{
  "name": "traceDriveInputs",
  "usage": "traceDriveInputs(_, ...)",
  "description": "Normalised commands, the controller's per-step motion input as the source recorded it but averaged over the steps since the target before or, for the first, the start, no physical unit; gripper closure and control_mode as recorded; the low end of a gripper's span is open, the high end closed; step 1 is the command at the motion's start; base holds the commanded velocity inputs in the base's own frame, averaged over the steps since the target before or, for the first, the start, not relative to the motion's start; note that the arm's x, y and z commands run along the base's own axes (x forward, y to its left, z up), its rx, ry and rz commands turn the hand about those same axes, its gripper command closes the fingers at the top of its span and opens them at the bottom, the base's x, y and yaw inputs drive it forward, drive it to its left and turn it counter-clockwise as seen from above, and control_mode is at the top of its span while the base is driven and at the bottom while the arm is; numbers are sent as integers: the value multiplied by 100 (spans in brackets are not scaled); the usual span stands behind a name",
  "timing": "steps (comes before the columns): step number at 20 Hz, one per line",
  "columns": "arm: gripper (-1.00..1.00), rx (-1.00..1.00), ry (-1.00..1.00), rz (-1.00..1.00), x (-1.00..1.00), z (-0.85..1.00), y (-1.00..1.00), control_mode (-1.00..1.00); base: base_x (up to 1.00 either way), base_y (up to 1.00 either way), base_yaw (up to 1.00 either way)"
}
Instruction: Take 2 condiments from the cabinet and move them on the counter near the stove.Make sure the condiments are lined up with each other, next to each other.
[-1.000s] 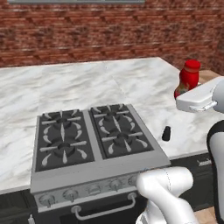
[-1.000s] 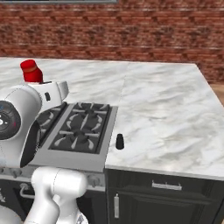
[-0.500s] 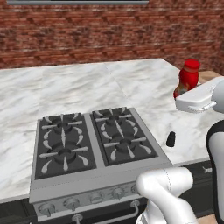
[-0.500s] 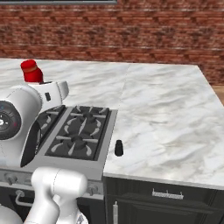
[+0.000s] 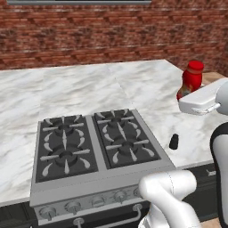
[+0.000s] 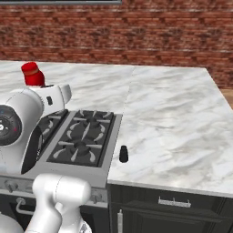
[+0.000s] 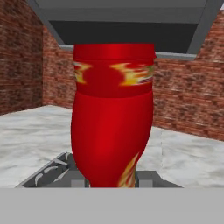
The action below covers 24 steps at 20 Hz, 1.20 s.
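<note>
The red bottle (image 7: pixel 113 118), one of the condiments, stands upright and close up in the hand view, and my gripper (image 7: pixel 113 181) is shut on its lower body. From the base it hangs above the counter (image 5: pixel 147 84) to the right of the stove (image 5: pixel 89 147), with its red cap (image 6: pixel 32 73) above my white hand (image 5: pixel 202 100). The tiny black shaker bottle (image 5: pixel 173 141) stands on the counter by the stove's right front corner (image 6: pixel 123 154), below and farther away than the held bottle. The cabinet is out of view.
A red brick wall (image 5: pixel 89 35) runs behind the marble counter (image 6: pixel 173 118). A grey hood (image 7: pixel 122 17) hangs overhead. Dark drawer fronts (image 6: pixel 173 202) sit under the counter's front edge. My own white arm (image 6: pixel 22 127) covers the stove's left part in the right base view.
The whole scene has slid slightly down in both base views, so the camera moved, mostly in the first half second. The red bottle stays in my shut gripper; the shaker has not moved on the counter.
</note>
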Motion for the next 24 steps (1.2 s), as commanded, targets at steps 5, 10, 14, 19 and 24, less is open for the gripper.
traceDriveInputs(5,100,0,0,0,0,0,0,100,3,0,0)
traceDriveInputs(10,100,0,3,0,6,-12,-21,-100,2,0,0)
traceDriveInputs(14,100,-1,4,0,2,-26,-24,-100,0,0,0)
traceDriveInputs(19,100,-1,4,2,1,-32,-45,-100,0,0,0)
traceDriveInputs(24,100,-1,4,6,18,-31,-70,-100,0,0,0)
